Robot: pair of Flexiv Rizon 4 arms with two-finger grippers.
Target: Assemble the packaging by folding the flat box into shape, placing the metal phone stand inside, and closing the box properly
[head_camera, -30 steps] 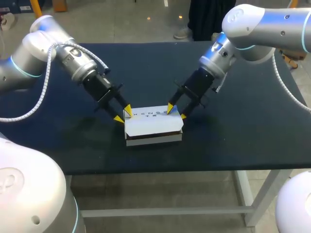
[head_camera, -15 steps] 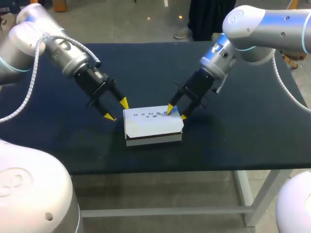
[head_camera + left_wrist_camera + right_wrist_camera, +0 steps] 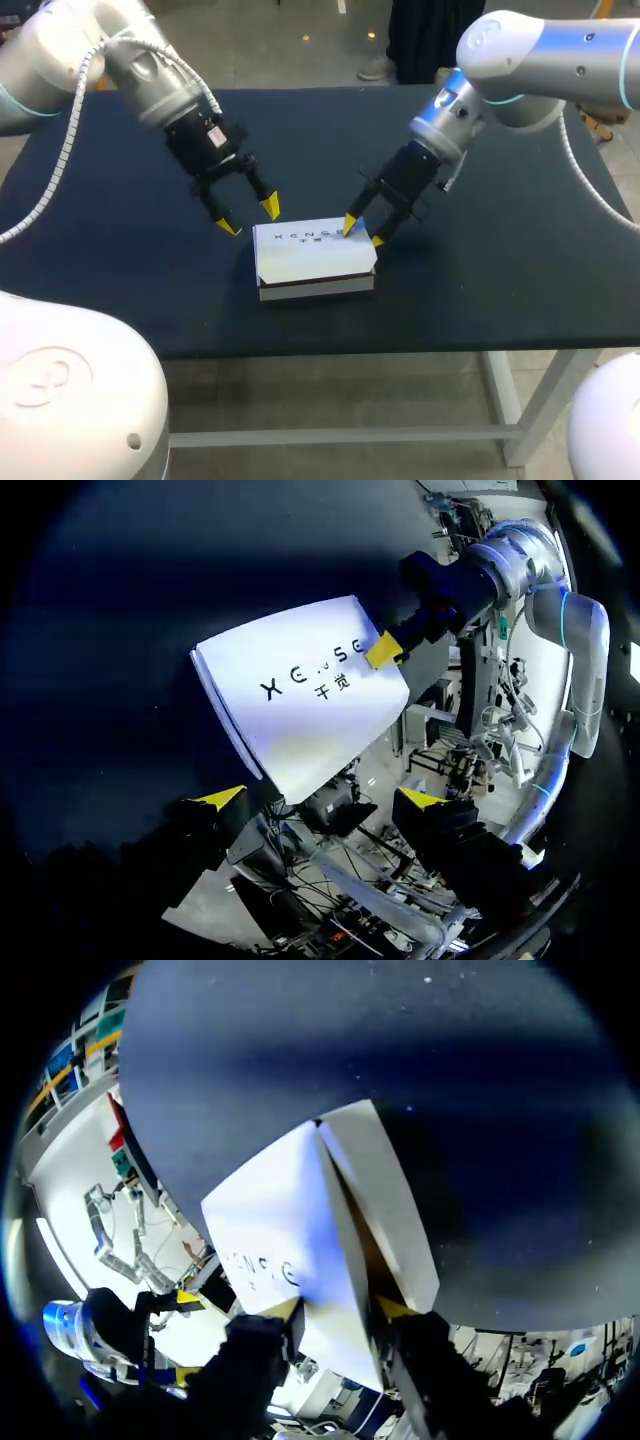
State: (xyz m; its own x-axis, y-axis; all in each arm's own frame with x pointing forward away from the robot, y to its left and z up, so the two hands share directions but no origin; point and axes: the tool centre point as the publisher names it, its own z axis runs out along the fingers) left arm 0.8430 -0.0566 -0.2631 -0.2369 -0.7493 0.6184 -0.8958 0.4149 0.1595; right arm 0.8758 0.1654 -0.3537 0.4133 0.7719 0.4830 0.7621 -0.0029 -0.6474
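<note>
Springback could pop the white cardboard box open if the right gripper, hold unclear, lifts off while the left gripper hangs spread and empty.

The left arm slants in from its corner, the left gripper wide open, tips pointing down. The right gripper angles down and inward.

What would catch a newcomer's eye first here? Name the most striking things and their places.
A white box lies with its lid down in the middle of the dark table. The right gripper sits at its far right corner, one yellow tip on the lid. The left gripper hangs open above the table by the far left corner, clear of the box.
</note>
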